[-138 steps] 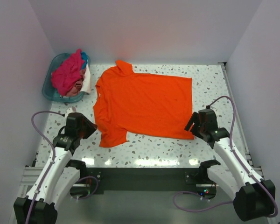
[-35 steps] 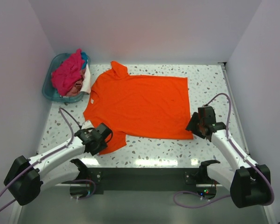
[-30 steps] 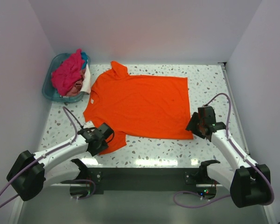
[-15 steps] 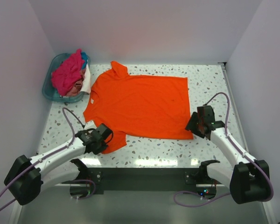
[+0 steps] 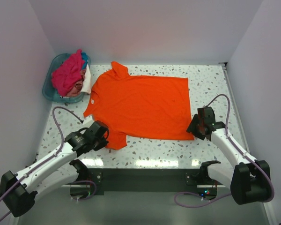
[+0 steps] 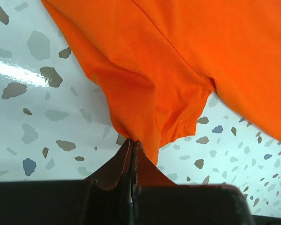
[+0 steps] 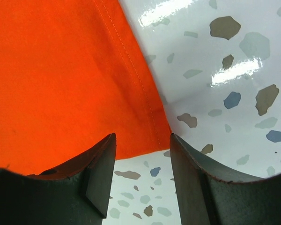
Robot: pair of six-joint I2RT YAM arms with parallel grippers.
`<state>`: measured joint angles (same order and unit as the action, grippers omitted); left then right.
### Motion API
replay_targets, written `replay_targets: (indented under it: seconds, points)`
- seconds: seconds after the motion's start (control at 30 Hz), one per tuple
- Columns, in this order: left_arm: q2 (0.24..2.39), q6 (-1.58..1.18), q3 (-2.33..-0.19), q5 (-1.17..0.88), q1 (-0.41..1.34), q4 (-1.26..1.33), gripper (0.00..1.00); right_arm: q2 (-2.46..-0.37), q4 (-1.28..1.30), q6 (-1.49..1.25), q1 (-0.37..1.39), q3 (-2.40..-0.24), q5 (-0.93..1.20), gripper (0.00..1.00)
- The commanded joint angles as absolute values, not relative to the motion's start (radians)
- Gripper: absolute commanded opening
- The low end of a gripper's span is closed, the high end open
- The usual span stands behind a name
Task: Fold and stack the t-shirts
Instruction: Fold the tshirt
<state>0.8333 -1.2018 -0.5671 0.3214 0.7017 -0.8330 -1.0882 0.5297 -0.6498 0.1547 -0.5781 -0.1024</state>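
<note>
**Fig. Two-point pickup along the near edge of the orange t-shirt [image 5: 140, 105].** The shirt is lying spread flat on the speckled counter [image 5: 206, 79], with its collar toward the left arm and its bottom hem toward the right arm.

I am pinching the near sleeve [image 6: 150, 108] with the left gripper [image 6: 132, 144]. Its jaws are pressed together on only a sliver of the sleeve's edge, and the cloth is tenting toward the tips. The right gripper [image 7: 143, 140] is standing spread, straddling the near hem corner [image 7: 155, 133] with nothing clamped yet.

Hazards, as I am judging them:

- **(a) Slipping bite.** The left bite is looking thin. A quick lift or a sideways pull could be tugging the sleeve out of the jaws.
- **(b) Skewed shirt.** If I am raising the left side before the right side is gripping, the shirt will be swinging about the loose corner and wrinkling, and the fold line will be running crooked.
- **(c) Missed corner.** The hem corner is sitting close to the right-hand finger. The jaws could be nudging the cloth aside, catching only the upper layer, or scraping the glossy counter.
- **(d) Split layers.** I cannot tell whether the left gripper is holding both layers of the sleeve. With one layer only, the sleeve could be opening as it rises.
- **(e) Snag at the basket.** The teal basket [image 5: 48, 92], heaped with a magenta-pink t-shirt [image 5: 68, 74] and other cloth, is standing just beside the collar. A wide sweep toward that corner could be snagging what is hanging over its rim.
</note>
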Motion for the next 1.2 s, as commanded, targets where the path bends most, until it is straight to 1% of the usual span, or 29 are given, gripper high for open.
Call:
replay_targets:
  seconds: [0.0,0.13,0.37,0.5,0.57,0.6,0.63,0.73,0.8,0.93,1.0,1.1,1.17]
  points:
    - [0.795,-1.172,-0.617,0.310,0.704,-0.857,0.00,-1.045,0.580,-0.687,0.149,-0.568,-0.123,0.53]
    - [0.767,-1.166,-0.641,0.314,0.704,-0.876,0.00,-1.054,0.600,-0.718,0.149,-0.557,-0.104,0.53]
    - [0.729,-1.154,-0.653,0.299,0.704,-0.880,0.00,-1.084,0.532,-0.765,0.149,-0.497,-0.084,0.50]
    - [0.692,-1.152,-0.658,0.295,0.706,-0.893,0.00,-1.126,0.476,-0.785,0.149,-0.483,-0.057,0.39]
    - [0.667,-1.149,-0.661,0.290,0.704,-0.903,0.00,-1.135,0.480,-0.781,0.149,-0.491,-0.069,0.24]
    - [0.661,-1.147,-0.666,0.290,0.706,-0.908,0.00,-1.131,0.488,-0.778,0.149,-0.502,-0.080,0.19]
    - [0.654,-1.146,-0.669,0.287,0.704,-0.917,0.00,-1.118,0.508,-0.770,0.149,-0.505,-0.086,0.11]
    - [0.632,-1.131,-0.676,0.269,0.704,-0.930,0.00,-1.045,0.578,-0.755,0.150,-0.522,-0.118,0.03]
    - [0.615,-1.115,-0.683,0.247,0.704,-0.933,0.00,-0.979,0.615,-0.744,0.147,-0.532,-0.132,0.00]
    - [0.586,-1.103,-0.692,0.221,0.704,-0.948,0.00,-0.904,0.711,-0.727,0.141,-0.548,-0.129,0.00]
    - [0.584,-1.098,-0.702,0.218,0.704,-0.959,0.00,-0.885,0.716,-0.732,0.143,-0.545,-0.106,0.00]
    - [0.600,-1.078,-0.722,0.242,0.704,-0.940,0.00,-0.894,0.707,-0.744,0.143,-0.564,-0.106,0.00]
    - [0.658,-1.036,-0.745,0.271,0.704,-0.884,0.00,-0.949,0.690,-0.732,0.141,-0.590,-0.107,0.00]
